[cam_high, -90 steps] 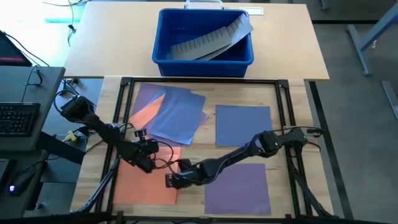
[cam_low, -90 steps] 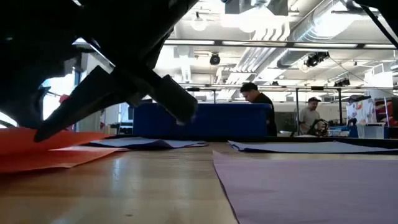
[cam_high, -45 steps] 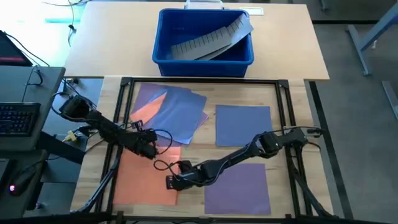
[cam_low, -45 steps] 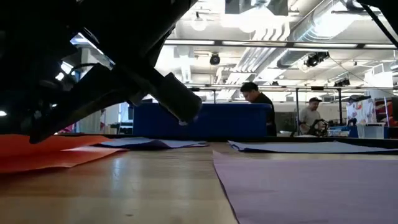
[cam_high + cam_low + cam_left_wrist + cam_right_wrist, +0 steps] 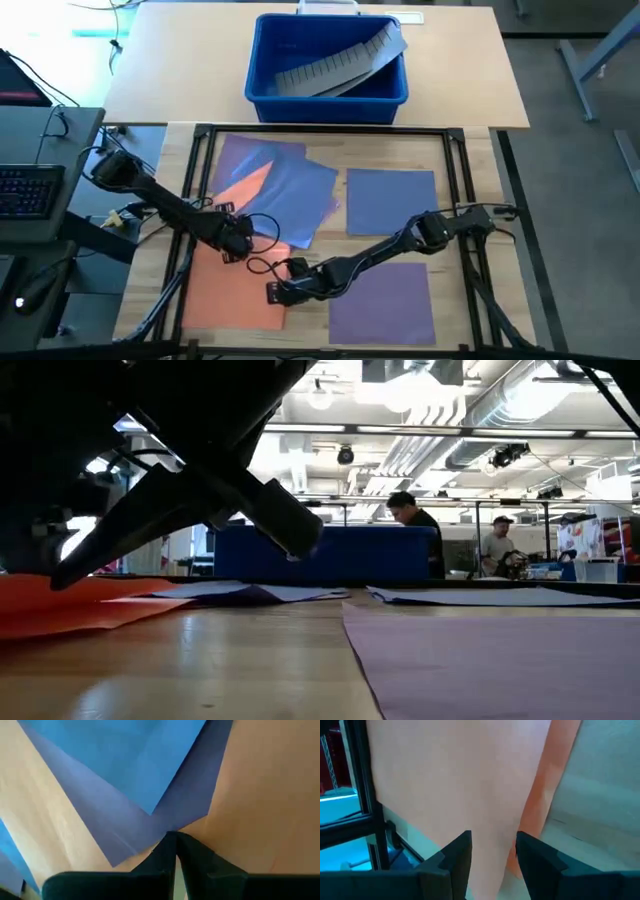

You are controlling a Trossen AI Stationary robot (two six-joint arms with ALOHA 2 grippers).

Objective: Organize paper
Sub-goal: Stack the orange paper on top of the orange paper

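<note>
**Both arms low over the orange paper at the near left of the counter**

From above we see the whole layout: a fanned pile of blue and purple sheets [image 5: 285,190] with an orange sheet poking out beneath it, a separate blue sheet [image 5: 390,202] to its right, a purple sheet [image 5: 382,302] at the near right, and a large orange sheet [image 5: 232,290] at the near left. All lie on the wooden counter [image 5: 320,245]. Behind it, on a second surface, a blue bin [image 5: 328,58] holds a grey ridged strip [image 5: 335,62].

The left gripper [image 5: 232,243] sits at the pile's near edge, where it meets the orange sheet. Only its wrist camera shows the fingers [image 5: 195,857]: pressed together, tips at the corner where blue and purple paper overlap the orange. Whether any sheet is pinched between them we cannot tell.

The right gripper [image 5: 281,291] hangs over the right edge of the large orange sheet. Its wrist view shows the fingers [image 5: 536,852] apart, with orange paper visible between them.

The table-height camera adds little about the paper: the far sheets appear as thin edge-on slivers, and dark arm parts block the upper left. It does show two people [image 5: 415,520] in the room beyond.
</note>
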